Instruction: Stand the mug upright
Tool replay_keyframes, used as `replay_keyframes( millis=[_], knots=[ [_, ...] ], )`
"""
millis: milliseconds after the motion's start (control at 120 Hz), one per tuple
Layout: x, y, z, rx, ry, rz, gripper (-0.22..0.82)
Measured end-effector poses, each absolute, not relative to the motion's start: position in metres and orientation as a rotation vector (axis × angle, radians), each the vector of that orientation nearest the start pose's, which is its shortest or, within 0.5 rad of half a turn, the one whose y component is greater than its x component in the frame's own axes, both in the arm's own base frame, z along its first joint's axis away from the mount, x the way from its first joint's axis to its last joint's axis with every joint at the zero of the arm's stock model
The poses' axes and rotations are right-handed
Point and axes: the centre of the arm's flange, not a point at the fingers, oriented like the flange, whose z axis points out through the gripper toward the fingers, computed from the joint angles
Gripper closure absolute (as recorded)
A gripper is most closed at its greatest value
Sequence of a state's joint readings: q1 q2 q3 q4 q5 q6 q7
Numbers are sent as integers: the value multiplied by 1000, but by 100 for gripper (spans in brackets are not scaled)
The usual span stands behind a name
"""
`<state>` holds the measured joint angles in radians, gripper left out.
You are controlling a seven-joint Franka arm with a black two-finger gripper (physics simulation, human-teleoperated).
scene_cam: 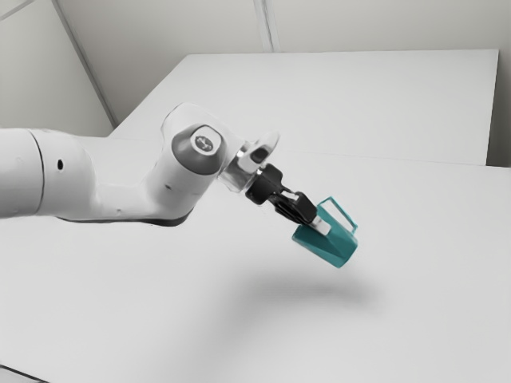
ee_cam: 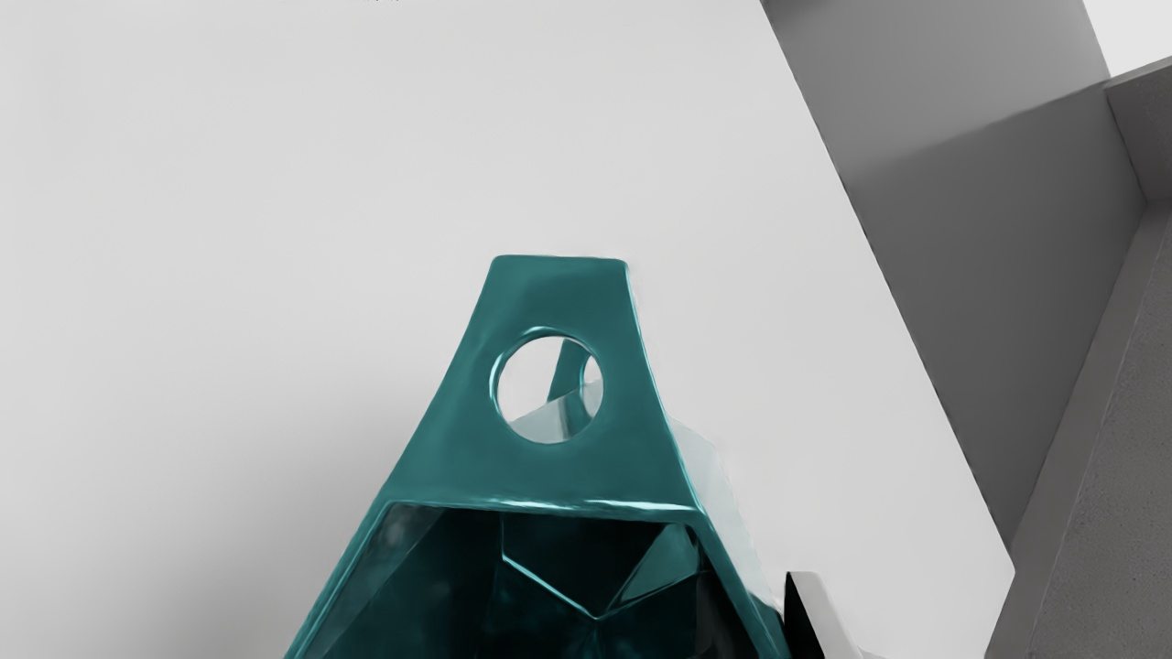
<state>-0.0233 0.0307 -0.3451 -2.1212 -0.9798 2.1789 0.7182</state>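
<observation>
Tool point(scene_cam: 322, 227) closed on the mug point(scene_cam: 338, 246), with the teal body between its fingers. Held up off the table point(scene_cam: 415, 319), tilted well over rather than upright, mouth turned back toward the tool and base pointing away, down toward the exterior view's right. In the exterior view, directly beyond the arm's end, with one pale fingertip point(scene_cam: 321, 227) lying over the side of the body near the mouth. In the wrist view, open mouth facing the camera, dark faceted inside visible, and one finger point(ee_cam: 819, 609) right beside the outer wall.

By count: one mug, one handle point(ee_cam: 549, 293), one tool, one arm point(scene_cam: 120, 187). Handle standing out from the rim, narrowing away from the body, pierced by a round hole; through that hole, part of another teal piece with a curved opening. In the exterior view, handle on the upper side of the tilted body.

Farther out, one soft shadow point(scene_cam: 299, 294) on the white table, below the mug and apart from it. White arm coming in from the exterior view's left, bent down toward the mug. Past the table's edge in the wrist view, grey surfaces point(ee_cam: 952, 302); behind the table in the exterior view, pale walls point(scene_cam: 359, 24).
</observation>
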Motion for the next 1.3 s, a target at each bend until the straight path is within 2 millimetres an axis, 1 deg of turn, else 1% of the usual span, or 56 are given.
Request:
replay_keyframes(
  millis=[83,167,250,392,467,583,642,683,833,1017,1142,1233,1300],
  knots=[
    [521,-213,438,2389,-714,207,77],
    [531,-190,454,2516,-793,188,77],
    [540,-164,460,2639,-819,161,77],
    [556,-116,468,2826,-777,125,77],
    [563,-87,466,2909,-714,100,77],
    [576,-38,443,2996,-550,58,77],
    [581,-22,430,3030,-495,47,77],
    [584,-20,420,3044,-475,35,77],
    [592,-28,394,3069,-433,18,77],
    [599,-22,368,3096,-356,0,77],
    [602,-23,354,3112,-329,-14,77],
    [603,-23,349,3119,-308,-18,77],
    [603,-24,346,3119,-294,-21,74]
  ],
)
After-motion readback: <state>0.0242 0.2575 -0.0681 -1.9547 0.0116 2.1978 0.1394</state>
